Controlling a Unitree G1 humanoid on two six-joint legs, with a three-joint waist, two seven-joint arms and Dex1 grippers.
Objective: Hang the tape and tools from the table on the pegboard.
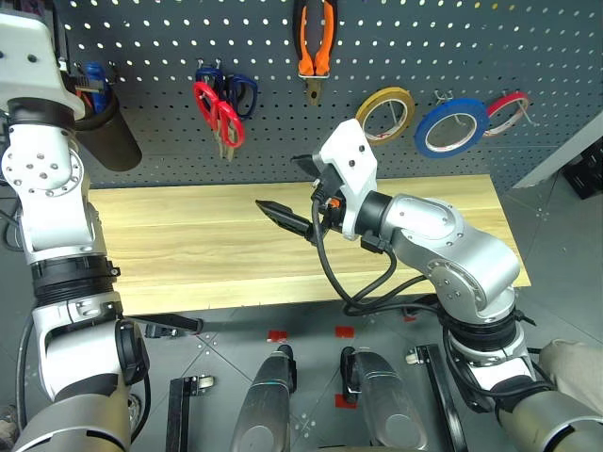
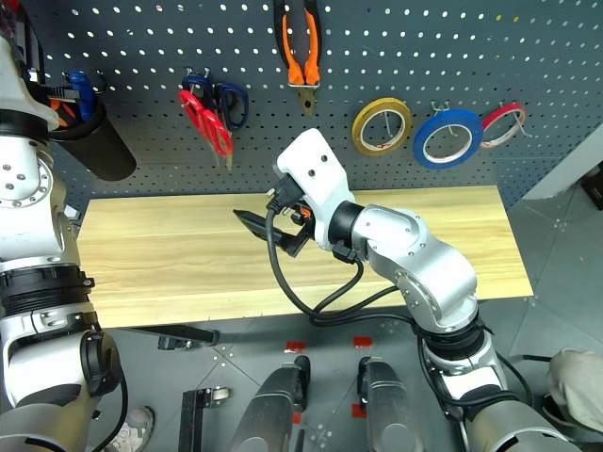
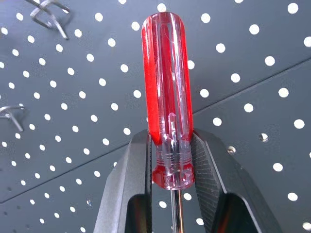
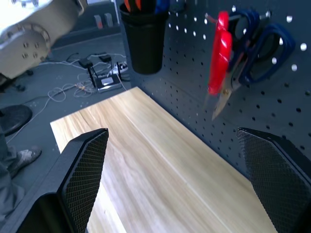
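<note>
In the left wrist view my left gripper is shut on the clear red handle of the screwdriver, held up close to the dark grey pegboard. On the pegboard hang the red scissors, the orange-and-black pliers and the blue tape. Over the middle of the wooden table my right gripper stands open with nothing between its fingers.
Dark-blue scissors hang beside the red ones. A yellow tape roll and a red tape roll flank the blue tape. A black cup holding screwdrivers hangs at the board's left. Bare hooks show near the screwdriver.
</note>
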